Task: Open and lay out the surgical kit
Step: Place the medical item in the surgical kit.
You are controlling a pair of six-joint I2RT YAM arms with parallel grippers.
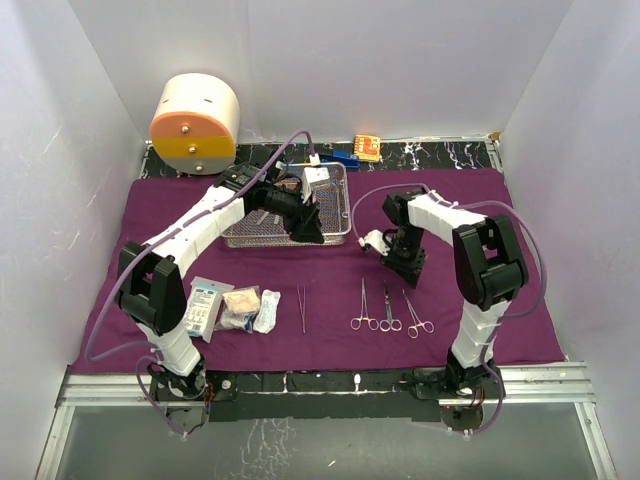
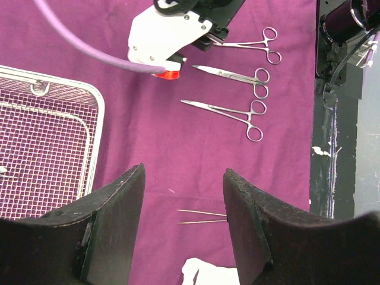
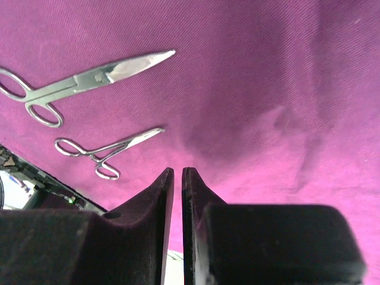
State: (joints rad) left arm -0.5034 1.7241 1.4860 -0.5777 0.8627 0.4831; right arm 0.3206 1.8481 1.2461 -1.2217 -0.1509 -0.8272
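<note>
The purple cloth wrap [image 1: 480, 215] lies spread flat. The silver wire-mesh tray [image 1: 262, 232] rests on its far middle. My left gripper [image 1: 308, 230] hovers at the tray's right end, open, with nothing between its fingers [image 2: 184, 172]. Beneath it lie the tweezers [image 2: 202, 217] and a bit of white gauze [image 2: 208, 274]. Three ring-handled instruments [image 1: 388, 308] lie in a row near the front: forceps [image 2: 228, 111], scissors [image 2: 231, 74] and another forceps [image 2: 249, 44]. My right gripper [image 1: 392, 258] hangs just behind them, shut and empty [image 3: 176, 171], over bare cloth [image 3: 267, 89], with scissors [image 3: 89, 80] and forceps [image 3: 107, 151] beside it.
A blue-and-white packet [image 1: 205, 305], a tan packet [image 1: 240, 306] and wrapped gauze [image 1: 267, 310] lie at the front left beside the tweezers [image 1: 301, 308]. A cream-and-orange drum [image 1: 195, 123] stands at the back left. Small orange [image 1: 367, 147] and blue [image 1: 345, 157] items lie behind the tray. White walls enclose the table.
</note>
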